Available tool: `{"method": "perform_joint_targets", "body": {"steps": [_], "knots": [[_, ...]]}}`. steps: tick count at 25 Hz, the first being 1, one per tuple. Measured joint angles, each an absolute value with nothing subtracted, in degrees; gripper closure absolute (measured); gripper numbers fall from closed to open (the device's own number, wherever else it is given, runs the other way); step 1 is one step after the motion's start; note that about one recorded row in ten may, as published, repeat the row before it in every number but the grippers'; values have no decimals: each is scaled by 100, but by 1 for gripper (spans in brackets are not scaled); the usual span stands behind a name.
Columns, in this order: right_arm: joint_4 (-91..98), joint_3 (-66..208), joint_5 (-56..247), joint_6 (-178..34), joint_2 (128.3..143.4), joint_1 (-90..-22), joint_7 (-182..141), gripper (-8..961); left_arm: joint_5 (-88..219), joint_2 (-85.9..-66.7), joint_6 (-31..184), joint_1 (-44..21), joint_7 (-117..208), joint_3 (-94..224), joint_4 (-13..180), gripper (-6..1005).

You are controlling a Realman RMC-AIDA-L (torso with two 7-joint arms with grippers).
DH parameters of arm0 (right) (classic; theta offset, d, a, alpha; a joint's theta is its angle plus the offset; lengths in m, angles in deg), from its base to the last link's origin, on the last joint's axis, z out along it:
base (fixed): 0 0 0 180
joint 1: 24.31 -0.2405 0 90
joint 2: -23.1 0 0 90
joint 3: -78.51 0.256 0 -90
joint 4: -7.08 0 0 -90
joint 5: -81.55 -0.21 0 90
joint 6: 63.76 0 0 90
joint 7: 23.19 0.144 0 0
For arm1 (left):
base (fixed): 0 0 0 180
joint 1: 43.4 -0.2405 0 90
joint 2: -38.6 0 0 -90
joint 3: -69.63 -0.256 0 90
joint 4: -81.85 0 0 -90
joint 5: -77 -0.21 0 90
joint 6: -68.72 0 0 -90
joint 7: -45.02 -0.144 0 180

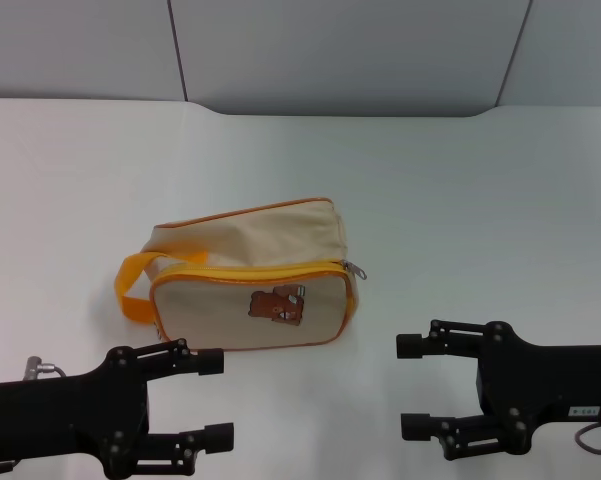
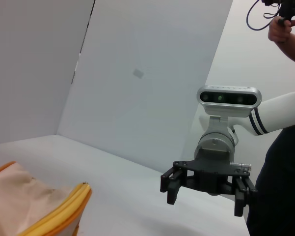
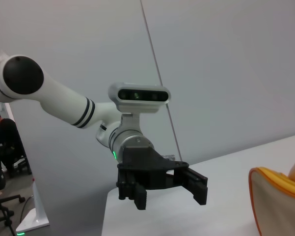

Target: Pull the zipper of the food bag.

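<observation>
The beige food bag [image 1: 242,300] with orange piping and a brown bear print lies on the white table in the head view, its orange loop handle [image 1: 132,288] at its left end. The zipper's silver pull tab [image 1: 356,270] hangs at the bag's right end, and the track looks closed. My left gripper [image 1: 217,398] is open, in front of the bag's left part and clear of it. My right gripper [image 1: 411,386] is open, in front of and to the right of the bag, apart from it. A bag corner shows in the left wrist view [image 2: 39,209] and in the right wrist view [image 3: 277,194].
The white table [image 1: 480,200] runs back to grey wall panels [image 1: 340,50]. The left wrist view shows my right gripper [image 2: 204,194] and a person [image 2: 287,29] beside the table. The right wrist view shows my left gripper [image 3: 167,192].
</observation>
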State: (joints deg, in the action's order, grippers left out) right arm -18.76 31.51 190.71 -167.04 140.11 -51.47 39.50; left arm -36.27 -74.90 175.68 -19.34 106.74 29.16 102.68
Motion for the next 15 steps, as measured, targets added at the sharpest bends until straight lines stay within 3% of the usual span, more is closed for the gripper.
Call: {"method": "perform_joint_targets", "body": {"steps": [15], "knots": [[-1876,3148,19080,-16648,14037,-5175,3947,136,-3629,-7529,17493,-1983,10593,2912,10268,177]]}}
